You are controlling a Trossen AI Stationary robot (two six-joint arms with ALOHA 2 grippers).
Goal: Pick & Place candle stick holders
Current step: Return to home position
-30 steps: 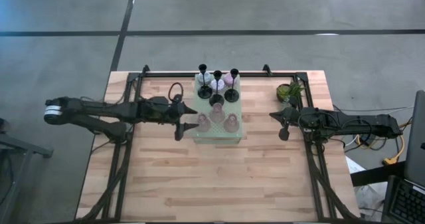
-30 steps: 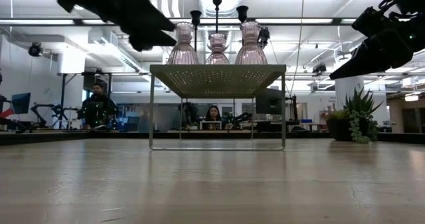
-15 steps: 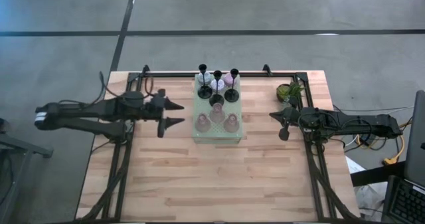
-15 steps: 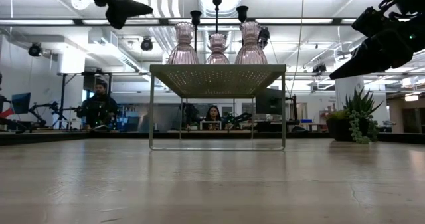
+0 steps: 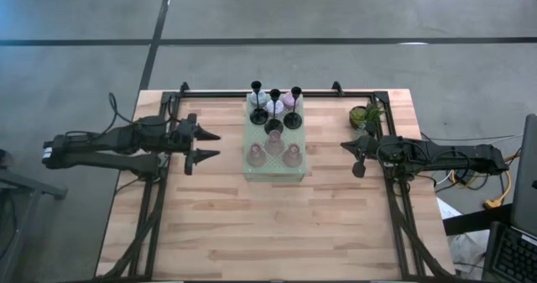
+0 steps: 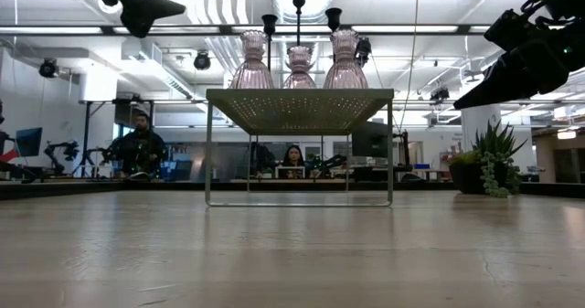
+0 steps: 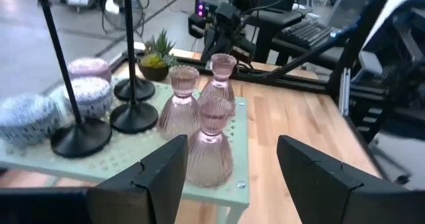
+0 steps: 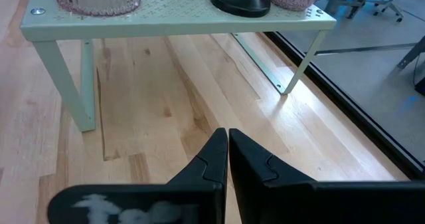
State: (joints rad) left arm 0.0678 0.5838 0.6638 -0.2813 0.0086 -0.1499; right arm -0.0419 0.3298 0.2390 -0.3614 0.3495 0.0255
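Judging the candle stick holders (image 5: pixel 274 143) all set on the shelf (image 5: pixel 275 173) at centre frame, we need only park the arms: left gripper (image 5: pixel 216 145) spread and empty, right gripper (image 8: pixel 227 136) pressed together.

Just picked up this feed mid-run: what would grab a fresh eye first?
The pale green shelf at the table's far middle, crowded with three pink glass holders at its near end and three black thin-stemmed holders behind them. The left hand hangs open and empty left of the shelf, apart from it; the right hand waits shut on its right, near a small potted plant.
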